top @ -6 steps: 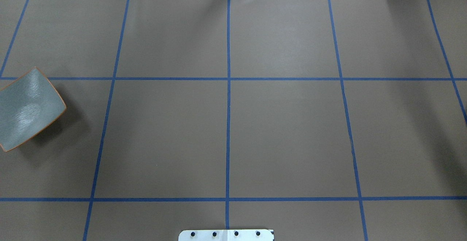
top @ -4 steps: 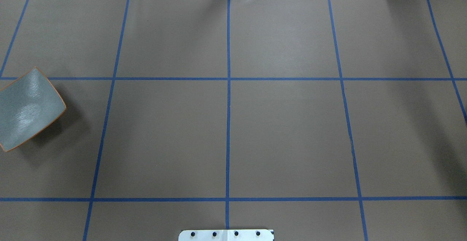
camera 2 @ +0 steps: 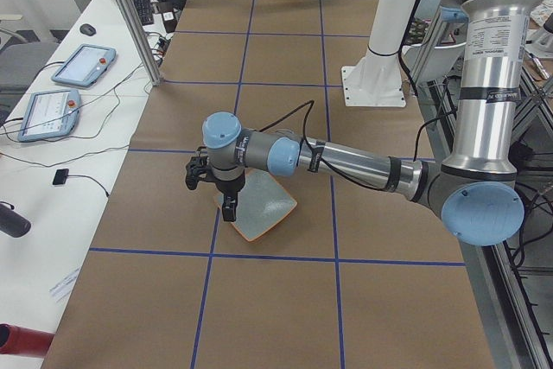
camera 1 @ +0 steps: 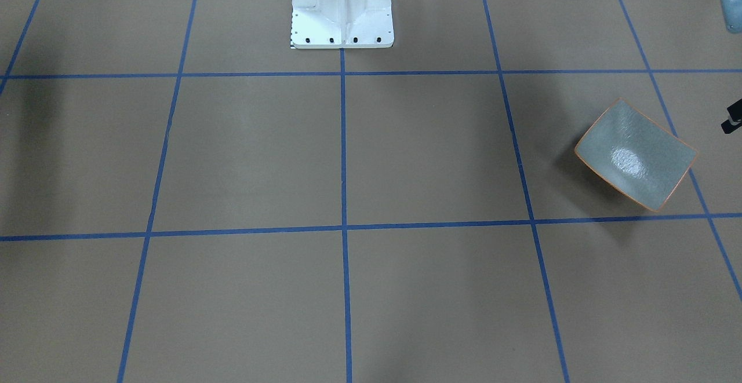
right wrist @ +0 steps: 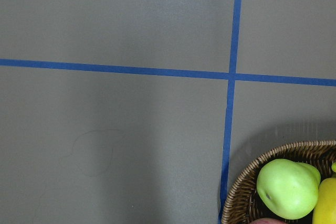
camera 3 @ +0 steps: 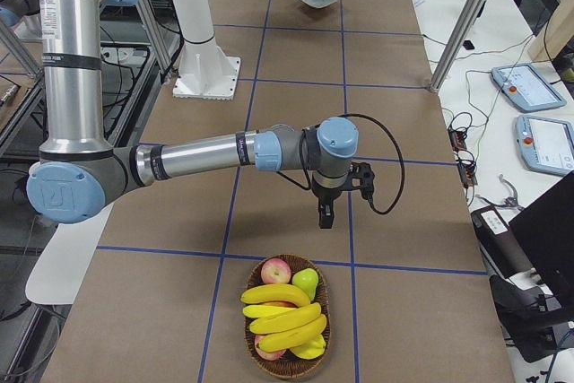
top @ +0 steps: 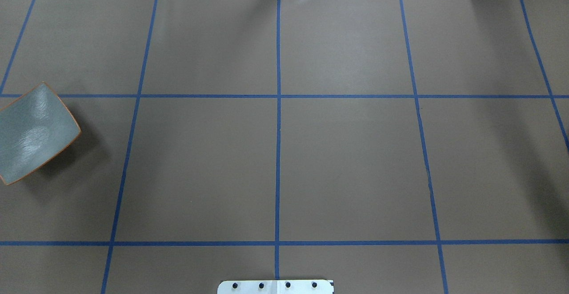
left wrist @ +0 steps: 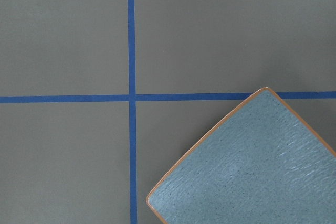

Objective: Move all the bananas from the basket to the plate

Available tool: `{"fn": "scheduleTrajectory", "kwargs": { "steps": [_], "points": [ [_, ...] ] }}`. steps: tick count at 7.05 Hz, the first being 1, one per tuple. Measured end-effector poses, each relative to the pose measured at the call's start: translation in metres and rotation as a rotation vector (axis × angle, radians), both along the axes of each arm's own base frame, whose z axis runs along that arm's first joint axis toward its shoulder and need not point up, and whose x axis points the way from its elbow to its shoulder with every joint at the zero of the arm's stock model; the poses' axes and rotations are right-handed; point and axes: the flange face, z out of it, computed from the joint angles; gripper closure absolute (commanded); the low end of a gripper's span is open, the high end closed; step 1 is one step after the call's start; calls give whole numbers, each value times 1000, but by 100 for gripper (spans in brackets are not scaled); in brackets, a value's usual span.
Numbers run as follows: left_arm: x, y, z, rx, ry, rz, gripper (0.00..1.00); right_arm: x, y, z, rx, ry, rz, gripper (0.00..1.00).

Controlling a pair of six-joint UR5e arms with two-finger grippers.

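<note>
Bananas (camera 3: 285,317), glossy and curved, lie piled in the woven basket (right wrist: 241,192) at the counter's (top: 346,151) right end. The square, speckled plate (top: 33,134) sits far left. You cannot tell whether the left claw (camera 2: 228,209) or right claw (camera 3: 325,219) is apart.

The worktop (top: 346,160) is lit brightly and evenly from overhead. A soft white glare patch is carried on the plate (camera 1: 637,154), and a diffuse shadow is thrown from it toward 8 o'clock in the front-facing view. The overhead view is dimmed at its 3 o'clock edge. Both wrist views are rendered sharp, with muted colour.
</note>
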Motion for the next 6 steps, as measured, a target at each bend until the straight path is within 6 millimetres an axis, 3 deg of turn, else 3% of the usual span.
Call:
{"fn": "scheduleTrajectory", "kwargs": {
  "steps": [6],
  "points": [
    [2, -1, -16, -36, 8, -69, 0, -4, 0, -2, 1, -19, -10, 0]
  ]
}}
